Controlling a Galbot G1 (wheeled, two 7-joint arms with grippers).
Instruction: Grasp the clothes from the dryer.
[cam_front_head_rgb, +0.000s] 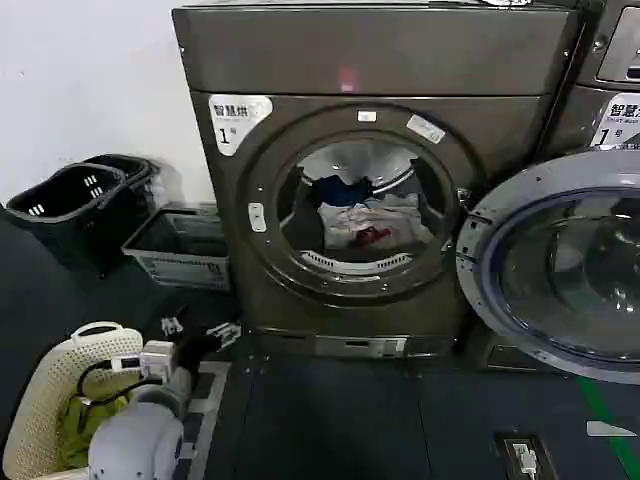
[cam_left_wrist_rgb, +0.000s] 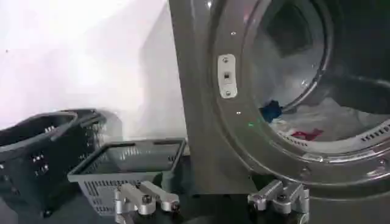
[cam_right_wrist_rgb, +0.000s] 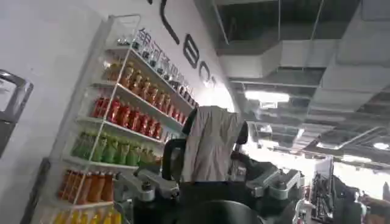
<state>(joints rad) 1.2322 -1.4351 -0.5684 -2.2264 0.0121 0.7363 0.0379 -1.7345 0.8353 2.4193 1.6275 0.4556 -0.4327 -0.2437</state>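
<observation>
Inside the dryer (cam_front_head_rgb: 360, 180), behind its open door (cam_front_head_rgb: 560, 270), your clothes (cam_front_head_rgb: 365, 215) lie partly hidden by the porthole rim. Your left gripper (cam_left_wrist_rgb: 213, 198) hangs wide and empty near grey basket (cam_left_wrist_rgb: 131, 161); right gripper (cam_right_wrist_rgb: 213, 185) spreads open, holding nothing.

Dryers (cam_front_head_rgb: 370, 180): we are counting 1, door (cam_front_head_rgb: 560, 270) open
Black baskets (cam_front_head_rgb: 75, 205): we are seeing 2
Grey crates (cam_front_head_rgb: 180, 250): we are counting 1
Cream baskets (cam_front_head_rgb: 50, 400): we are counting 1

The open round glass door (cam_front_head_rgb: 565, 275) of the bronze-grey front-loading dryer (cam_front_head_rgb: 360, 170) runs off the head view's right edge. Inside its drum, the heap of white, blue and red clothes (cam_front_head_rgb: 362, 215) is too tangled for me to tell apart. My left pincer (cam_left_wrist_rgb: 213, 199) is cut by the picture's bottom edge.
</observation>
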